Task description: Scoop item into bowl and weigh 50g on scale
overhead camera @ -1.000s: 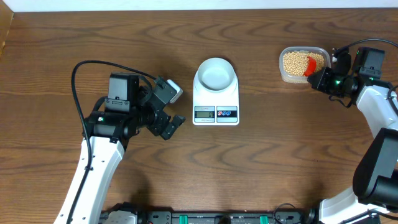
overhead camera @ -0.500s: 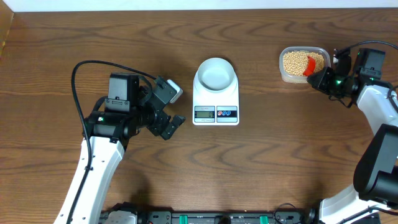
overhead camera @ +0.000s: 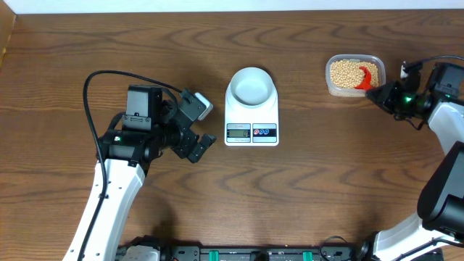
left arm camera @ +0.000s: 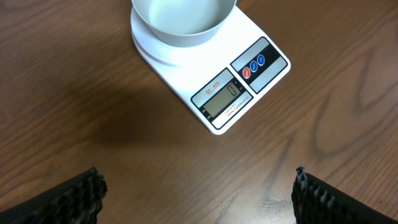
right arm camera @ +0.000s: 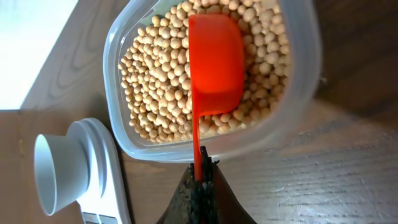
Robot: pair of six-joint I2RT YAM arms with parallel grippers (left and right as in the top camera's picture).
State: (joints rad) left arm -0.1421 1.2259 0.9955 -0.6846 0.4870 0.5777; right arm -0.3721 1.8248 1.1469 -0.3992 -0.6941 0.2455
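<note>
Tan-yellow beans fill a clear plastic tub at the back right. My right gripper is shut on the handle of a red-orange scoop, whose bowl stands on edge in the beans. In the overhead view the scoop reaches into the tub from the right gripper. The white bowl stands empty on the white scale at mid-table. The bowl and scale also show in the left wrist view. My left gripper hangs open, left of the scale.
The brown wooden table carries only the scale and tub. The left arm's black cable loops over the table's left side. A pale wall strip borders the far edge.
The right gripper has drawn back to the right, pulling the scoop toward the tub's right side. The left arm has not moved.
</note>
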